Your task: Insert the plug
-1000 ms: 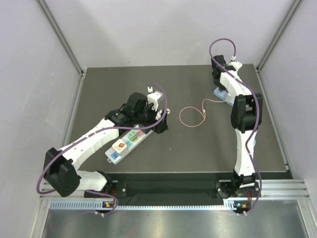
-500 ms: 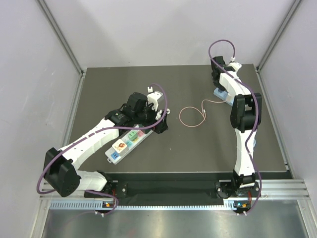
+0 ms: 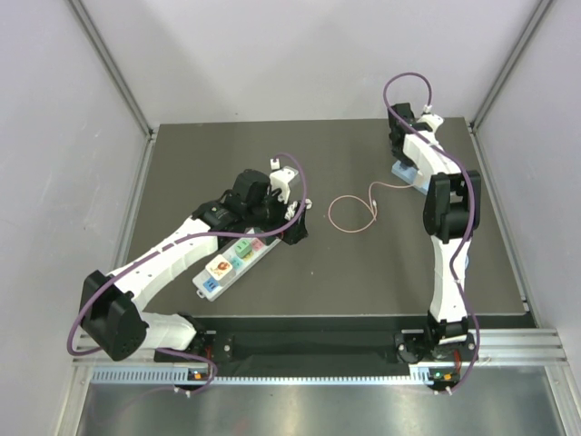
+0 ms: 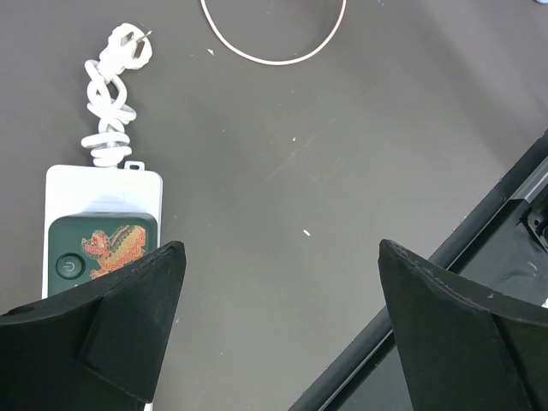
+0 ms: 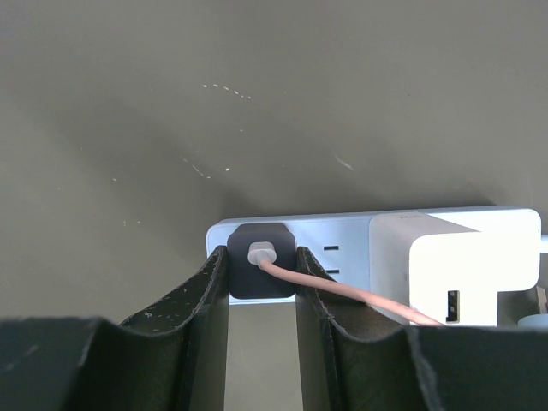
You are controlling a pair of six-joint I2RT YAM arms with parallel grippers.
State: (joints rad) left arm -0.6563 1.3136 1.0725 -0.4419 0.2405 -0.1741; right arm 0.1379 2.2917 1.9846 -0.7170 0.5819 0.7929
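Plug [image 5: 261, 272], a dark square block, sits pinched between the fingers of the right gripper [image 5: 261, 257] on the right of the table [image 3: 381, 272].

On the left, the left gripper [image 4: 280, 257] hangs above the mat with its fingers [image 4: 128, 325] spread wide and nothing between them; only bare table shows in the gap. The end of the stickered power strip [image 4: 103, 193] lies by the finger on the left of the wrist view, partly hidden under its tip, with a green panel showing. Past that fingertip, a white coiled cord [image 4: 107, 120] runs away from the strip's end. Further out, ahead of the gap, curves a loop of the pink cable [image 4: 274, 58].

In the overhead view that loop lies between the two arms, well apart from both grippers, and the cable leads on to the right.

On the right, the fingers [image 5: 193, 300] stand narrow, one on each side of the plug. The pink cable comes out of the plug's near face and passes back over the right-hand finger. The plug's far face meets the left end of the pale power strip [image 5: 342, 235]; how deep it sits cannot be told. Beyond the right-hand finger, a white adapter [image 5: 467, 261] sits on the same strip.
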